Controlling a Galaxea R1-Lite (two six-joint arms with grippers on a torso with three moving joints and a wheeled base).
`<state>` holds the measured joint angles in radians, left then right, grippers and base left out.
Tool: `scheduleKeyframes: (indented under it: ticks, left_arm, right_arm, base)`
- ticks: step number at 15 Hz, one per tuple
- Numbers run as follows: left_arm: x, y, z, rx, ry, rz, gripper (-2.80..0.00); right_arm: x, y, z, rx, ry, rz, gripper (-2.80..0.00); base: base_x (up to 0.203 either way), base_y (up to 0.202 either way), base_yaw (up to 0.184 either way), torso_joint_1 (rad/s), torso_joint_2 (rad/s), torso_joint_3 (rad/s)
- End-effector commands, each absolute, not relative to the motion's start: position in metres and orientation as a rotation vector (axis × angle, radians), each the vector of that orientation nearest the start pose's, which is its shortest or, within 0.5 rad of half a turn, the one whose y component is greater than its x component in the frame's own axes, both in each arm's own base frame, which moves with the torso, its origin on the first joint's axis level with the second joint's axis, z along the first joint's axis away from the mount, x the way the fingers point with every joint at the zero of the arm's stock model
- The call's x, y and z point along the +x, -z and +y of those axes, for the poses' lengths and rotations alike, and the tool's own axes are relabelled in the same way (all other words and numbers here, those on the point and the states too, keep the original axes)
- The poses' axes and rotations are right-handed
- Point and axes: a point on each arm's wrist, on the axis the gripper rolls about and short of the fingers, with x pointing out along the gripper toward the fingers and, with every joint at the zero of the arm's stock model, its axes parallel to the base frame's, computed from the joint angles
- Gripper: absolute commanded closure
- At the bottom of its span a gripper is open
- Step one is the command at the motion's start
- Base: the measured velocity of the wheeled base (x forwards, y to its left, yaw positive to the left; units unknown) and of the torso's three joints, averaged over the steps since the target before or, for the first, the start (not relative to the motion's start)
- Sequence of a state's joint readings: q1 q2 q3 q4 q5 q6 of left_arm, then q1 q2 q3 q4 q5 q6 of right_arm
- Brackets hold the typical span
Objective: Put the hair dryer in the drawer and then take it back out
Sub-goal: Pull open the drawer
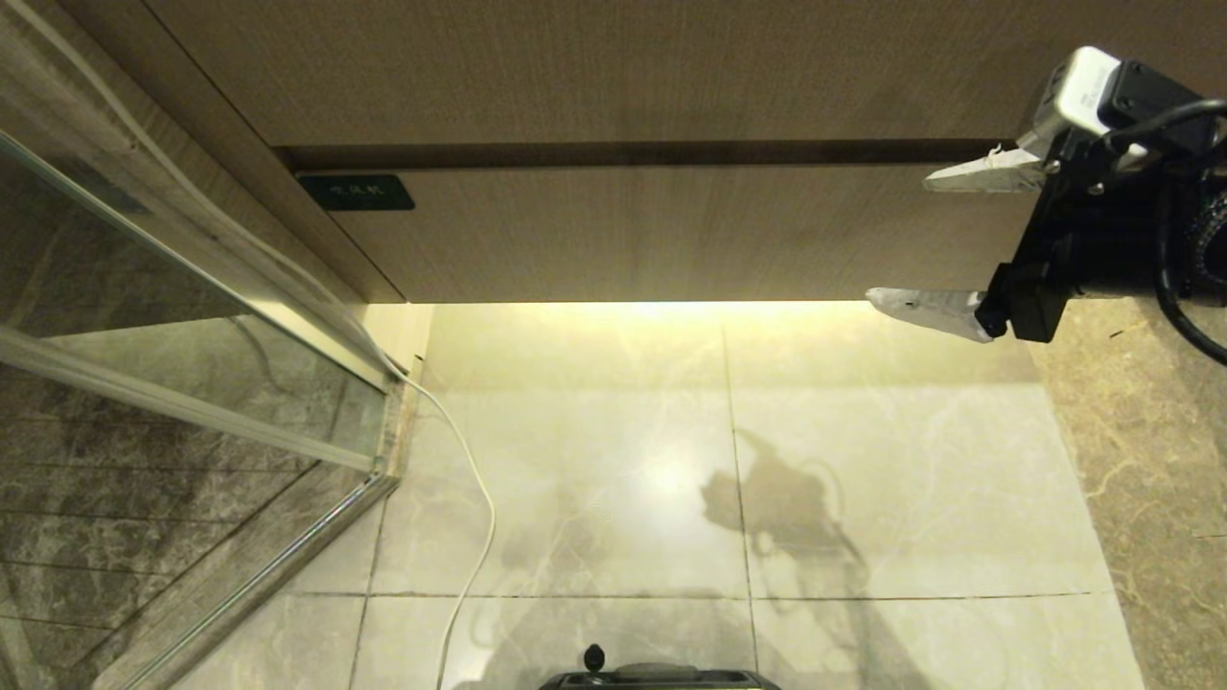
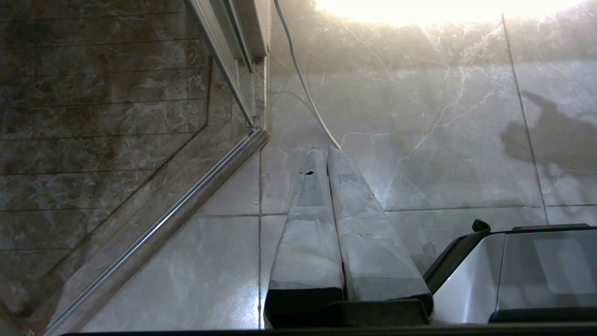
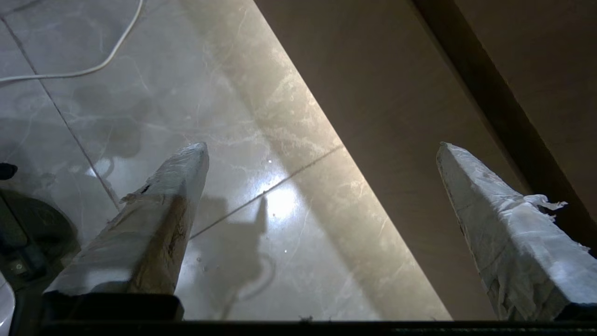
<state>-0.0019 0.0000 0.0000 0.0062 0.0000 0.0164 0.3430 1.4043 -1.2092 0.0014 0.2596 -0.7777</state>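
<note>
The right claw (image 1: 901,238) sits at about three o'clock in the head view, its two taped fingers (image 1: 978,174) spread wide with nothing between them, pointing toward nine o'clock along the front of the drawer (image 1: 671,235); the upper finger lies over the dark gap above the drawer front, the lower one just past the drawer's bottom edge, over the lit strip of floor (image 1: 863,479) (whether either finger touches the wood cannot be told); in the right wrist view the same claw (image 3: 322,149) shows its fingers far apart, with the tiled floor and the drawer front's lower edge between them

The drawer is closed, flush under the taller wood-grain panel (image 1: 613,67); its small dark label plate (image 1: 356,192) is at about ten o'clock; the hair dryer is in none of the views

A white cord (image 1: 474,498) trails over the tiles from about nine o'clock down to six; a glass partition (image 1: 144,335) with a metal frame fills the nine-o'clock side

The left claw (image 2: 322,150) hangs above the floor beside the robot's base (image 2: 513,275), fingers pressed together, holding nothing
</note>
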Motion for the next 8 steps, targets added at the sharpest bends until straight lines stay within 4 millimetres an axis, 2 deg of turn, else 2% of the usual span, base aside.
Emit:
scheduleKeyframes:
  ticks: [1,5,8]
  left_arm:
    - [-0.023,-0.075,0.000,0.017,0.003,0.007,0.00]
    - [-0.023,-0.075,0.000,0.017,0.002,0.006,0.00]
    - [-0.023,-0.074,0.000,0.017,0.002,0.008,0.00]
  right_arm:
    - [0.219,-0.314,0.085,-0.764,-0.651,-0.041,-2.80]
    - [0.220,-0.314,0.085,-0.766,-0.651,-0.047,-2.80]
    - [0.234,-0.307,0.088,-0.786,-0.660,-0.045,-2.80]
  base:
    - [0.000,0.000,0.000,0.000,0.00,0.000]
    - [0.000,0.000,0.000,0.000,0.00,0.000]
    - [0.000,0.000,0.000,0.000,0.00,0.000]
